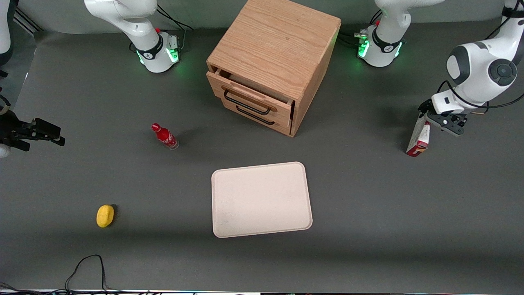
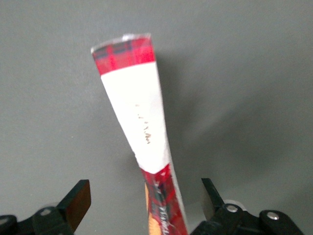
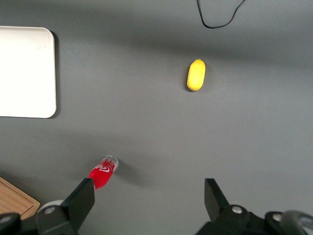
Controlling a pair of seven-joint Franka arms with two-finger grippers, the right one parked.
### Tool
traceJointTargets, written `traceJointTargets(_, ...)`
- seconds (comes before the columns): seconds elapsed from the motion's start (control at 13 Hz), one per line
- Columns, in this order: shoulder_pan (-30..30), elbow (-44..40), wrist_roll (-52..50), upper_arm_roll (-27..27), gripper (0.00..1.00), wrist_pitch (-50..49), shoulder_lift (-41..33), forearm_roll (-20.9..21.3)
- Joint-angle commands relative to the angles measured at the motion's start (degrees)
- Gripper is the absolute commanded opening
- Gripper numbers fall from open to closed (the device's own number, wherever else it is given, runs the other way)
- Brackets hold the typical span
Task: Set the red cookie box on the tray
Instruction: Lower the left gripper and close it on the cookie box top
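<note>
The grey table [image 1: 368, 213] is seen whole only in the front view. The wooden drawer cabinet [image 1: 274, 61] stands near the table's edge farthest from the front camera, about midway along it, with its top drawer [image 1: 249, 96] pulled slightly out; in the right wrist view only a corner of the cabinet [image 3: 14, 196] is caught. The tray [image 1: 262, 199] lies flat, nearer the front camera than the cabinet, with nothing on it; two rounded corners of it [image 3: 24, 73] are shown in the right wrist view.

The red cookie box [image 1: 418, 139] stands on its narrow end, tilted, toward the working arm's end of the table, well apart from the tray. The gripper [image 1: 444, 123] is placed at the box's upper end. In the left wrist view the white patch on the box's narrow side [image 2: 139, 122] is seen, with the fingers [image 2: 78, 200] spread wide on either side and not touching it; this gap cannot be made out in the front view.

A small red bottle [image 1: 165, 136] and a yellow lemon-like object [image 1: 105, 216] are noted toward the parked arm's end, the lemon nearer the front edge.
</note>
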State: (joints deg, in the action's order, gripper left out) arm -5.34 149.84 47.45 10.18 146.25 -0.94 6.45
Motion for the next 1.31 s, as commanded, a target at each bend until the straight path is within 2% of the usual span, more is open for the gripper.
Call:
traceJointTargets(0.0, -0.9, 0.1, 1.6, -0.2, 0.99, 2.3, 2.4, 0.2)
traceJointTargets(0.46, -0.5, -0.1, 1.5, -0.3, 0.98, 2.4, 3.4, -1.3)
traceJointTargets(0.54, -0.5, -0.1, 1.5, -0.3, 0.88, 2.4, 3.4, -1.3)
traceJointTargets(0.62, -0.3, -0.1, 1.6, -0.3, 0.19, 2.1, 3.4, -1.3)
traceJointTargets(0.69, -0.2, -0.1, 1.3, -0.4, 0.0, 1.8, 3.4, -1.3)
traceJointTargets(1.23, 0.1, -1.3, 1.4, -0.7, 0.0, 0.9, 2.5, -1.4)
